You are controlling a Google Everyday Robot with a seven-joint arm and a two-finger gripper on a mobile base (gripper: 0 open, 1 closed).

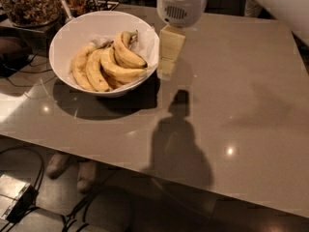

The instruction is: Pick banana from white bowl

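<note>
The white bowl (72,37) sits on the grey table at the upper left and holds several yellow bananas. The topmost banana (125,54) lies curved across the others, its dark stem tip toward the bowl's right rim. My gripper (166,66) hangs from its white wrist just right of the bowl's rim, above the table, seen edge-on. It holds nothing that I can see.
A dark glass jar of nuts (29,4) and other dishes stand behind the bowl at the upper left. The grey table (231,105) extends right and toward the front. Cables and a box lie on the floor at lower left.
</note>
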